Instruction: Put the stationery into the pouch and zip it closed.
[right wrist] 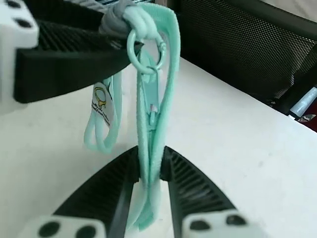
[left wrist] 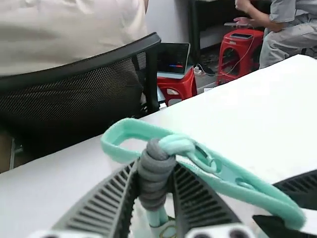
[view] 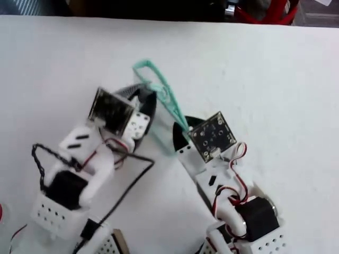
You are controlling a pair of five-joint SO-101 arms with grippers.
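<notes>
A mint green pouch (view: 164, 98) hangs edge-on above the white table between the two arms. My left gripper (view: 142, 98) is shut on the grey zipper pull (left wrist: 154, 171) partway along the pouch, whose open far end loops out beyond the gripper. From the right wrist view, that pull (right wrist: 115, 12) joins a mint ring (right wrist: 146, 49) on the zipper's slider. My right gripper (right wrist: 148, 183) is shut on the pouch's (right wrist: 151, 124) near end, its ribbed black fingers (right wrist: 190, 178) pressed against both faces. In the high view the right gripper (view: 183, 132) sits at the pouch's lower end.
The white table (view: 265, 79) spreads wide to the right and far side of the arms. Black cables (view: 122, 196) trail by the left arm's base. A black mesh chair (left wrist: 74, 99) stands beyond the table's edge, with a red stool (left wrist: 242, 49) farther off.
</notes>
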